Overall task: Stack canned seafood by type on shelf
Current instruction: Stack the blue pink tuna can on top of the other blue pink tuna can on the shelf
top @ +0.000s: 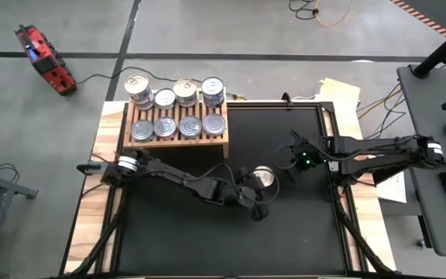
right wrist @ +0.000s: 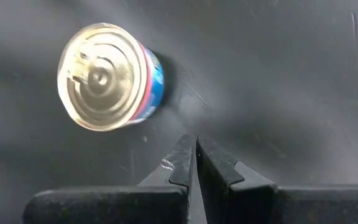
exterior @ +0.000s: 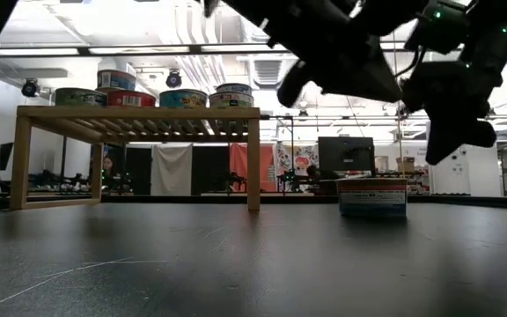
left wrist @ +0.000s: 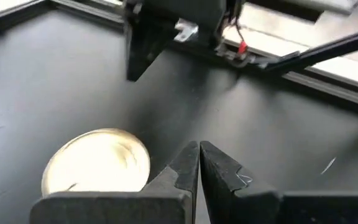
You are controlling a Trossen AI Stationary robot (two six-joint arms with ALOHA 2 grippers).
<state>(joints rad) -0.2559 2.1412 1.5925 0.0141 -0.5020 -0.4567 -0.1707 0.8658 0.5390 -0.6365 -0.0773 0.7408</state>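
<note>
Two grippers pressed together, empty: left gripper (top: 260, 211) well above mat near lone can (top: 263, 177), right gripper (top: 290, 166) hovering near it. Can sits on black mat (top: 176, 240); more than eight cans on shelf (top: 178, 140). Workshop behind.

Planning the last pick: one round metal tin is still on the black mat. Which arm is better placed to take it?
Probably left. The left gripper hovers near the round silver-lidded tin, fingers shut; the right gripper is near too, slightly farther. The light-wood slatted shelf stands on the left arm's side.
</note>
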